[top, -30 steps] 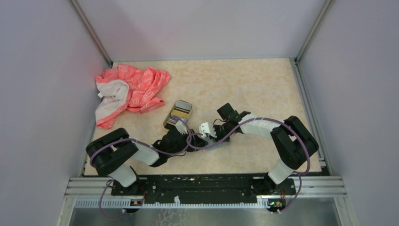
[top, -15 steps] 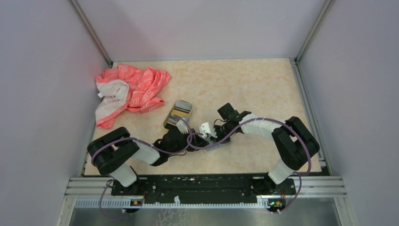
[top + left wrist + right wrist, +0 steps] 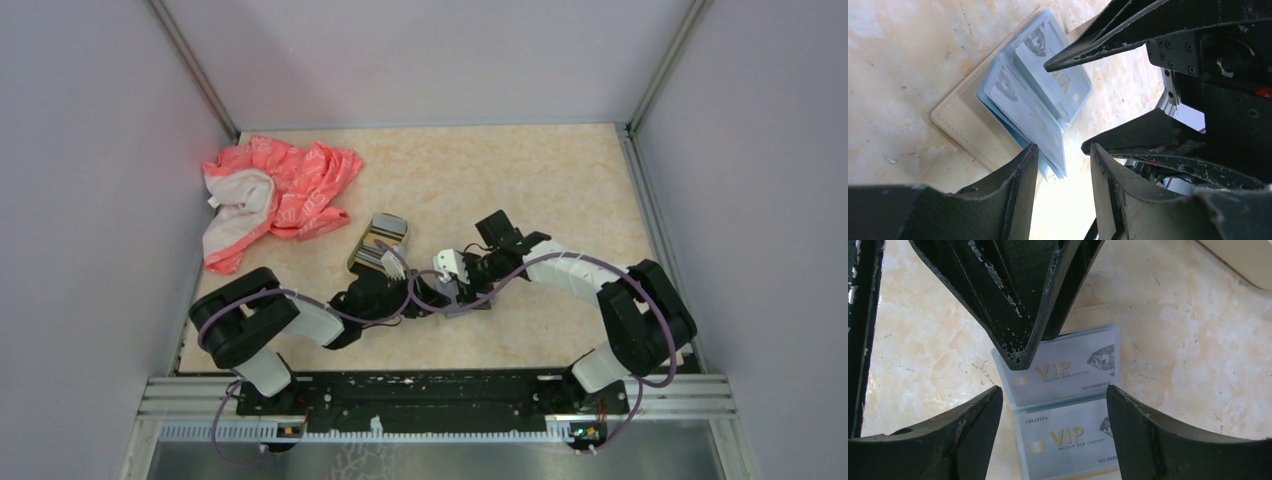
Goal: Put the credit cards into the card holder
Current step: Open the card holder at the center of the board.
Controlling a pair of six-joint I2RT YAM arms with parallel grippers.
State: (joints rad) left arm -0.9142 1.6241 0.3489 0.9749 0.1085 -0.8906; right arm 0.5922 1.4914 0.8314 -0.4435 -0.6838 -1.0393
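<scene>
Showing two blue credit cards [image 3: 1068, 390], one card holder [image 3: 378, 243], one cloth [image 3: 272, 195]

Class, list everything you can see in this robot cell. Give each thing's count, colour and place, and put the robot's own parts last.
table: one, mottled beige, floor of the cell.
walls: three, pale lilac-grey, around it.
cloth: one, coral pink and white, crumpled at far left.
open box of cards: one, gold-olive, mid-table, right of the cloth in the top view.
pale blue cards: at least two, printed VIP, overlapping, near centre.
tan card holder: one, flat beneath the blue ones.
left gripper: one, black, jaws slightly apart, over the blue cards.
right gripper: one, black, jaws wide open above them.
</scene>
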